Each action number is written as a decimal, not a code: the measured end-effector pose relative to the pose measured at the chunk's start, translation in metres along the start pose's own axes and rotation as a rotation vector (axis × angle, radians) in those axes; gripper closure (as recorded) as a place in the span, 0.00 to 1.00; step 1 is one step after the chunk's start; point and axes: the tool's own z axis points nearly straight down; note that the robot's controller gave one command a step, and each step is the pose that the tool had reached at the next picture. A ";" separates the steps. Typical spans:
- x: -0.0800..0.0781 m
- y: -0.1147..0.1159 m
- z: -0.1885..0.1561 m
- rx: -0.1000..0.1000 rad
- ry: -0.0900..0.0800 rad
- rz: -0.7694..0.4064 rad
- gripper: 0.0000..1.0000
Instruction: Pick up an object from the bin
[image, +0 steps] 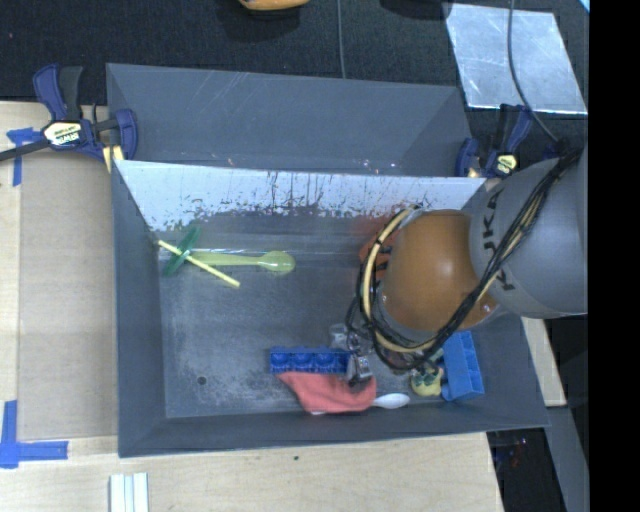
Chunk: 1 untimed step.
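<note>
My gripper (357, 368) hangs low at the front right of the bin, beneath the arm's orange cover. It is right at the right end of a long blue studded brick (303, 359) and just above the top edge of a crumpled red cloth (325, 395). Whether it touches either one I cannot tell. A small white oval piece (393, 401) lies just right of the cloth.
A blue ridged block (463, 366) stands against the right wall, with a small yellowish thing (428, 382) beside it. Toward the back left lie a yellow-green spoon (248, 263) and a green-bladed pale yellow stick (180, 252) crossing its handle.
</note>
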 end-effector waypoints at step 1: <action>0.000 0.000 0.000 0.000 0.000 0.000 1.00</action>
